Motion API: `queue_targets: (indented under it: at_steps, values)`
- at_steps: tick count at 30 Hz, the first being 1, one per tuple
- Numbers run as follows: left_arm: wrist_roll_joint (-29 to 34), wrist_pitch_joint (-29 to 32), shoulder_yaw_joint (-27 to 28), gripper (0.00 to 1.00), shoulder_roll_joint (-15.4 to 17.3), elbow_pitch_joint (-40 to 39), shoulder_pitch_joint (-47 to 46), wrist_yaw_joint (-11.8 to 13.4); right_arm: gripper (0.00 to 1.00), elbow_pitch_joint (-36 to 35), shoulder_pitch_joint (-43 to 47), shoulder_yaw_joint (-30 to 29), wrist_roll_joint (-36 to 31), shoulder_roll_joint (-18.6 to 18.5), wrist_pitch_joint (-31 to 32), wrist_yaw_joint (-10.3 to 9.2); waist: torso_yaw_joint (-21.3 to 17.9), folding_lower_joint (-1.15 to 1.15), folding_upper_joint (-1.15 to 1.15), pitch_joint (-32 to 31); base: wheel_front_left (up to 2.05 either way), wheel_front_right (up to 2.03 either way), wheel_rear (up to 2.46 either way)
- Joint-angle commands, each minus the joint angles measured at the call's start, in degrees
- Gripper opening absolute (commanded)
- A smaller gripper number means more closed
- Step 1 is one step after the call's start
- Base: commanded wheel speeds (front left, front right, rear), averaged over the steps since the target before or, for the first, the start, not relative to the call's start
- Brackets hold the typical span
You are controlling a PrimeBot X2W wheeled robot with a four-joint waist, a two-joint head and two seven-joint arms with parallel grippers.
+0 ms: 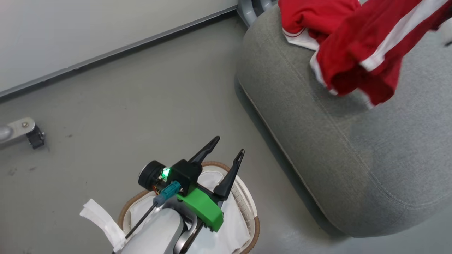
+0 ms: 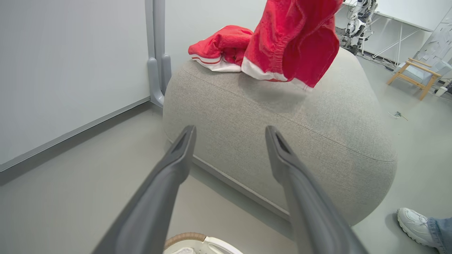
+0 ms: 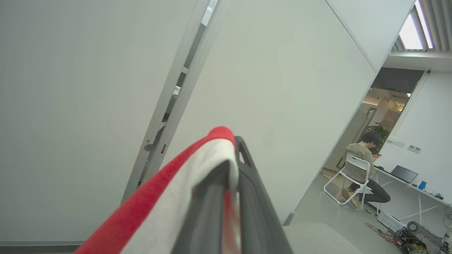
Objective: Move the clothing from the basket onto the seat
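Note:
My right gripper is shut on a red garment with a white band, which drapes over its fingers. That piece of clothing hangs just above the grey seat, its lower hem near the cushion top. A second red garment lies crumpled on the seat's far end. My left gripper is open and empty, held over the basket, whose white cloth liner shows inside. In the left wrist view its fingers point at the seat's side.
A white wall with a grey baseboard runs behind. A grey post stands at the seat's corner. A metal caster foot sits on the floor at left. A person's shoe is near the seat; another person sits far off.

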Motion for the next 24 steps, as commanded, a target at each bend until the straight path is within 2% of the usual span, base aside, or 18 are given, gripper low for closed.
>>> queue_targets:
  at_steps: [1, 5, 11, 16, 24]
  values:
    - [0.69, -0.04, 0.33, 1.00, 0.39, -0.55, -1.38, -0.13, 0.00, 0.80, -3.15, -0.83, 0.11, -2.35, 0.94, -0.08, 3.48, 0.00, 0.00, 3.39, 0.00, 0.00, 0.00]
    - [1.54, -0.03, 1.23, 1.00, 0.78, -1.68, -2.49, -0.13, 0.00, 2.59, -10.86, -4.44, 0.14, -8.40, 3.12, -0.07, 5.74, 0.00, 0.00, 6.76, 0.00, 0.00, 0.00]
    - [2.73, -0.04, 2.22, 1.00, 1.64, -3.39, -3.95, -0.14, 0.00, 7.06, -18.16, -9.66, -1.27, -12.32, 4.02, -0.08, 8.47, 0.00, 0.00, 12.16, 0.00, 0.00, 0.00]
    - [4.06, -0.04, 3.17, 1.00, 2.43, -4.44, -5.04, -0.14, 0.00, 13.30, -20.13, -13.36, -3.63, -10.67, 2.13, -0.08, 10.09, 0.00, 0.00, 16.39, 0.00, 0.00, 0.00]
    - [5.31, -0.04, 4.29, 1.00, 2.96, -5.05, -6.16, -0.14, 0.00, 23.12, -16.81, -16.99, -8.18, -5.34, -0.64, -0.08, 11.01, 0.00, 0.00, 21.38, 0.00, 0.00, 0.00]
